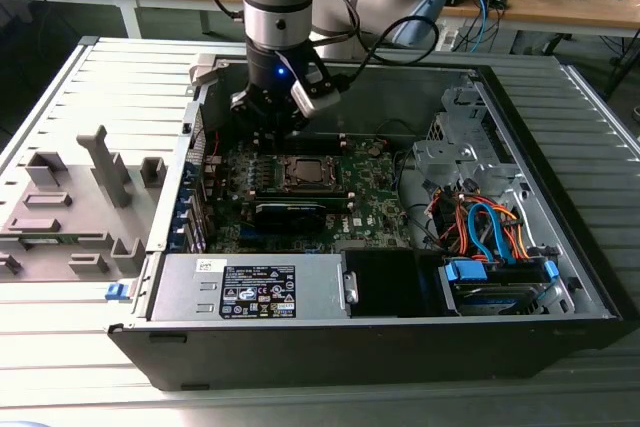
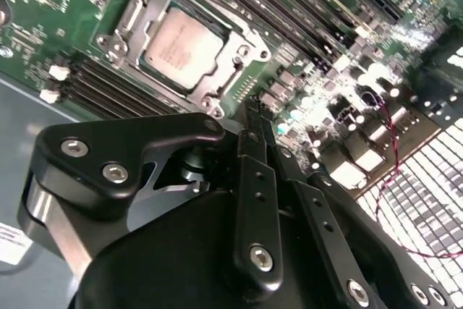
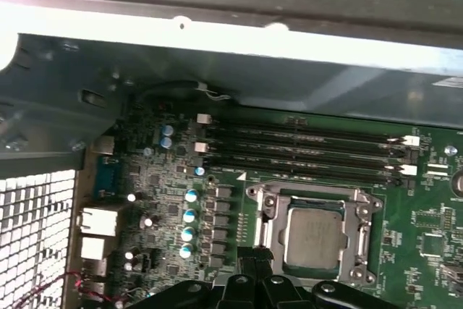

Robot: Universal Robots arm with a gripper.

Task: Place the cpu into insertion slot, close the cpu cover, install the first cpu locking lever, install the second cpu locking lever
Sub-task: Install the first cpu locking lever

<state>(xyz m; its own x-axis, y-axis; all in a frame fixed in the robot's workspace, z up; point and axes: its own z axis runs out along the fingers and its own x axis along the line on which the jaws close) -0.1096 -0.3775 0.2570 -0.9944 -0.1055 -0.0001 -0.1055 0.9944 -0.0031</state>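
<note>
Gripper above cpu — memory slots beside.

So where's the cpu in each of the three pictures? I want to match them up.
Exterior view: the cpu sits in its socket mid-board, just below the gripper.
Second wrist view: cpu lies beyond the gripper's fingertips, framed by the cpu cover.
First wrist view: cpu, inside the same frame.
Shared landmark: the long black memory slots running alongside the socket.
</note>
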